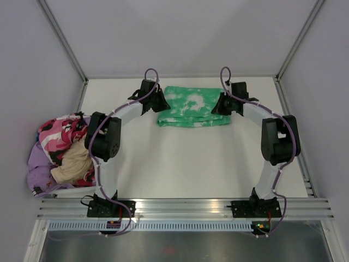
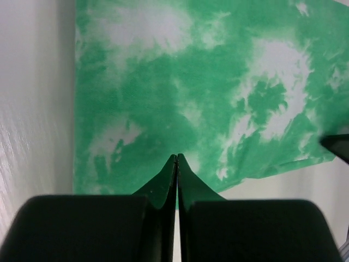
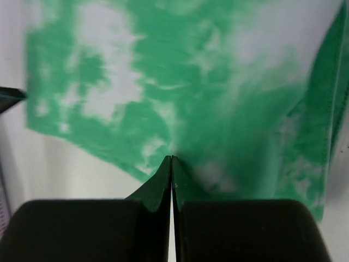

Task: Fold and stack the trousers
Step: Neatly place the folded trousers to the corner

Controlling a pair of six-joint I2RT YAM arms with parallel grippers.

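On the far middle of the table (image 1: 207, 164): the trousers (image 1: 193, 106) lie folded flat.
Your left gripper (image 2: 177, 158): closed, tips at their left edge.
Your right gripper (image 3: 171, 159): closed, tips at their right edge.

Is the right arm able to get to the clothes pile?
Probably not. The pile sits far left, past the left arm, and the right gripper is shut on the trousers at their right edge.

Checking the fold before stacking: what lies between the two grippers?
Only the folded trousers, spanning from left gripper to right gripper; the top view shows it.
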